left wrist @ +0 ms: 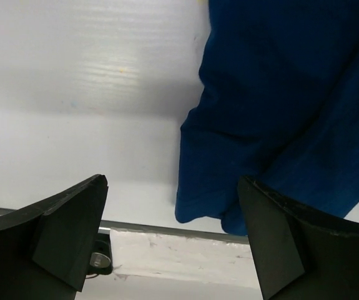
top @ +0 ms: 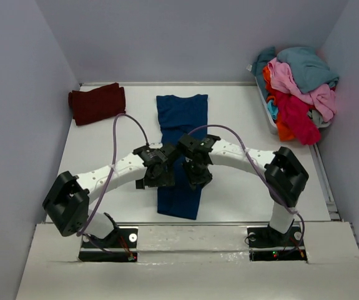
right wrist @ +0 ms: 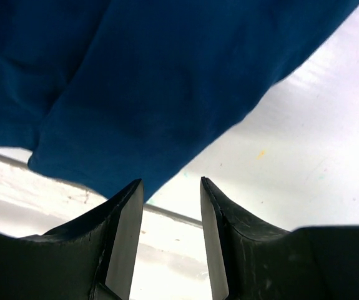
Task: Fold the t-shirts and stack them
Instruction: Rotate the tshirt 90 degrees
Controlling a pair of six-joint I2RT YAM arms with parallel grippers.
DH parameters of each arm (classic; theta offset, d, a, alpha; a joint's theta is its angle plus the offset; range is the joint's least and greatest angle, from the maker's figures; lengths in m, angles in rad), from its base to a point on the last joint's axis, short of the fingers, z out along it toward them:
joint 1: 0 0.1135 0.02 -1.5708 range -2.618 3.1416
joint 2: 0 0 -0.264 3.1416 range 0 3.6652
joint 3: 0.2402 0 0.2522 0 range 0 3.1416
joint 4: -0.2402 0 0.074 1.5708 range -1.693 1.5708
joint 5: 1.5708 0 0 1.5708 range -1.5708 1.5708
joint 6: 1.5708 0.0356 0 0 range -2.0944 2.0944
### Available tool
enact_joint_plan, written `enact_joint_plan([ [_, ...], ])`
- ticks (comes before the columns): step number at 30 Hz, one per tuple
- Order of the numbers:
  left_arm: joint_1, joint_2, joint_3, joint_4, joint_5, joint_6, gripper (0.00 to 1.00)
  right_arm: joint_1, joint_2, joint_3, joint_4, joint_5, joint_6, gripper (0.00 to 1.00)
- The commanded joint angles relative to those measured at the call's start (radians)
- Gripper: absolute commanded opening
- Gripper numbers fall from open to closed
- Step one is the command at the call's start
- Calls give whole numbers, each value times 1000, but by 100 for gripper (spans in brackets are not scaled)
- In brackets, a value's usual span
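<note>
I've got the navy t-shirt [top: 180, 125] lying as a long narrow strip down the middle of the bench [top: 104, 150], its near hem right at the front edge (from the wrist cameras one corner seems to lap over the lip). A maroon t-shirt [top: 97, 103] sits folded at the far left, and the other t-shirts [top: 301, 87] are heaped in the basket [top: 270, 115] at far right.

Both arms hang over the near half of the strip. The left tool [left wrist: 173, 187] is spread wide with nothing in it. The right tool [right wrist: 172, 184] is about half apart, also holding nothing.

My worry is the hem pick-up. If a finger catches only the top layer, the lengthwise fold will peel open. If the tools grip unevenly, the strip will skew. Going too low risks jamming on the bench lip.
</note>
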Motion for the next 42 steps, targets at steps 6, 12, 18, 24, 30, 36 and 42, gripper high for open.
enact_joint_plan([
  [6,59,-90,-11,13,23,-74,97,29,-62,-42,40,-41,16,47],
  [12,137,-137,-4,13,-16,-99,97,73,-16,10,32,-73,-12,47],
  [18,232,-193,-14,73,-3,-91,97,105,13,43,24,-90,-38,46],
  [24,272,-118,85,64,-36,-40,97,125,41,100,-11,-90,-47,46],
  [30,313,-92,96,97,-28,-13,97,148,67,180,-58,-96,-61,46],
  [36,347,-61,113,127,-26,4,97,168,125,229,-80,-106,-71,46],
  [42,394,-84,156,122,-54,18,97,179,177,241,-71,-130,-84,46],
])
